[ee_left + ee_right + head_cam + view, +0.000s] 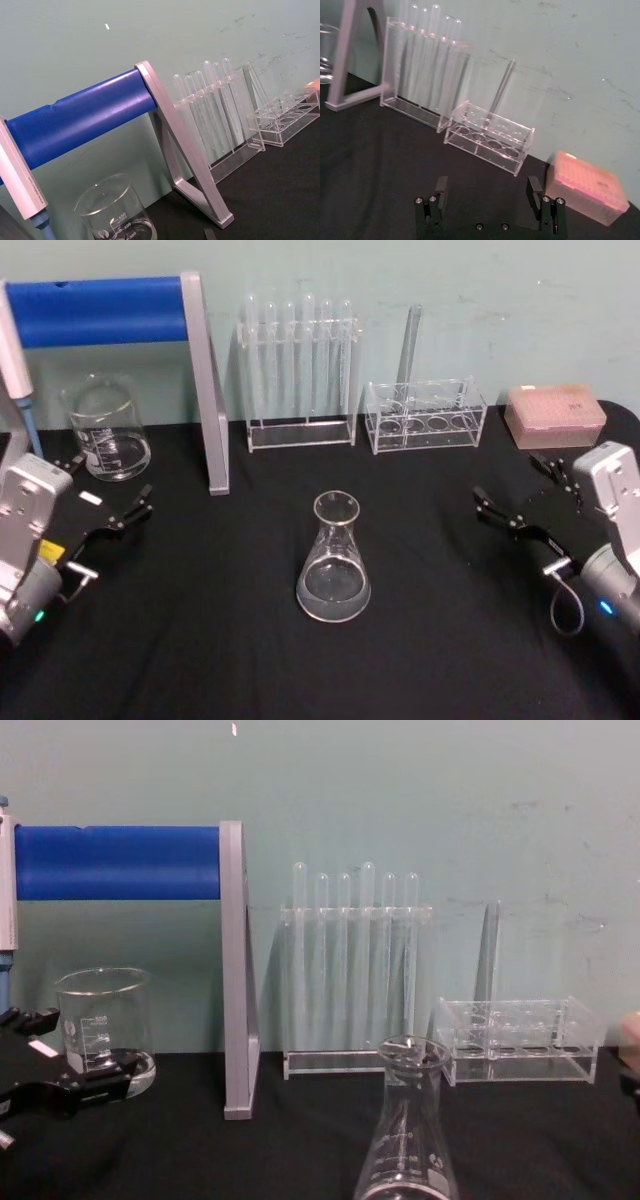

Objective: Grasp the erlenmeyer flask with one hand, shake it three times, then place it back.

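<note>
Glass erlenmeyer flask [334,558], btwn left gripper [105,488] & right gripper [512,485], outside spread jaws

We see the erlenmeyer flask [334,560] standing upright and free near the middle of the black table [200,640], a clear glass cone with a wide round base, a narrow neck and a flared open rim. From the chest view, the flask [408,1140] shows white graduation marks on its wall. We find the right gripper [510,480], black with jointed fingers, high over the table well off to the flask's right, its fingers [441,186] spread wide and holding nothing.
</note>
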You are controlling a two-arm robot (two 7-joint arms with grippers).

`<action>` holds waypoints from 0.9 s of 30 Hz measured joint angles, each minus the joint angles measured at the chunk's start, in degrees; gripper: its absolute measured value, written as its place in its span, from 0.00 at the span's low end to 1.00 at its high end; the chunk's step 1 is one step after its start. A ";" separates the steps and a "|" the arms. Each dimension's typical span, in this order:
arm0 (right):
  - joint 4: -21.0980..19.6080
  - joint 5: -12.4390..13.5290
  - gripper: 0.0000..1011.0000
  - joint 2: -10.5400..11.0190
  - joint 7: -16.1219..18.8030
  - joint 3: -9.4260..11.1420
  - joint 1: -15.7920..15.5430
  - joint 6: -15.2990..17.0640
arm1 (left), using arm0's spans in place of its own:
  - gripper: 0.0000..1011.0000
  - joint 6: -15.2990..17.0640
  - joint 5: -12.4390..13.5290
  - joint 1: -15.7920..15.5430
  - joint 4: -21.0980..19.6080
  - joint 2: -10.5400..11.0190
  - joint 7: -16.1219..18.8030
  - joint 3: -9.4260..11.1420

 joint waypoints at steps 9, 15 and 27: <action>-5.29 5.02 0.99 1.34 5.27 2.44 -5.25 0.25 | 0.99 0.00 0.00 0.00 0.00 0.00 0.00 0.00; -7.44 8.09 0.99 1.25 9.65 2.78 -7.13 0.82 | 0.99 0.00 0.00 0.00 0.00 0.00 0.00 0.00; -8.50 10.78 0.99 -0.91 17.16 1.61 -7.19 2.15 | 0.99 0.00 0.00 0.00 0.00 0.00 0.00 0.00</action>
